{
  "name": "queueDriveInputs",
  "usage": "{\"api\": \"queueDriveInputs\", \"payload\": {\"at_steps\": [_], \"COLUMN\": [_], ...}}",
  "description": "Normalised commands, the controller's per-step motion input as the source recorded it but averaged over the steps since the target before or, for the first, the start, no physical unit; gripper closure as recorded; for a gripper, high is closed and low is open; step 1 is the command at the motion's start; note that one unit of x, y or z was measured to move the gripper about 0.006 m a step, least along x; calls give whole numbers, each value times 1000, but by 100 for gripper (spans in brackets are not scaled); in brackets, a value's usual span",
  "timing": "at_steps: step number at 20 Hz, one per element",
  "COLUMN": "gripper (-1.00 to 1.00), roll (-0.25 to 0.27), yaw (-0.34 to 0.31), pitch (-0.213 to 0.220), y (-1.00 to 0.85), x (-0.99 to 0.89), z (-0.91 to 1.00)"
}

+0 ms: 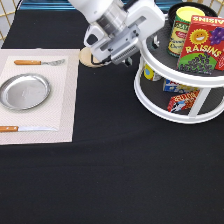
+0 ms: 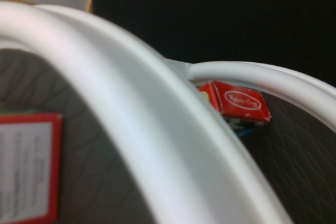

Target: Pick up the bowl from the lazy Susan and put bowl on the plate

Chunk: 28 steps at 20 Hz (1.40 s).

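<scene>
The lazy Susan (image 1: 150,95) stands at the exterior view's right, white with two dark grey tiers. Of the black bowl I see only a dark curved rim (image 1: 171,9) on the top tier, behind the yellow-green can (image 1: 181,30); the rest is hidden. The silver plate (image 1: 25,91) lies empty on a pale placemat at the left. My gripper (image 1: 131,56) hangs by the left edge of the turntable's top tier, with its fingers in view. The wrist view is filled by the turntable's white rims (image 2: 142,130), seen from very close.
A raisins box (image 1: 202,45) stands on the top tier, and small boxes (image 1: 182,100) sit on the lower tier; one red box shows in the wrist view (image 2: 236,102). A fork (image 1: 37,62) and a knife (image 1: 25,128) flank the plate. A wooden disc (image 1: 86,57) lies beside the placemat (image 1: 62,100).
</scene>
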Motion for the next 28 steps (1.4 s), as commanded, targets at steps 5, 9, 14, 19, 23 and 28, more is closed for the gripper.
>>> {"api": "queueDriveInputs", "payload": {"at_steps": [5,9,14,19,23,28], "gripper": [-100,-100,-100,-100,-100,-100], "roll": [-84,-86,-78,-84,-78,-88], "yaw": [0,0,0,0,-8,-27], "pitch": [-7,0,-3,-24,-12,1], "y": [356,474,237,31,0,0], "x": [-882,-814,-457,-76,83,458], "z": [187,0,-152,-271,-164,12]}}
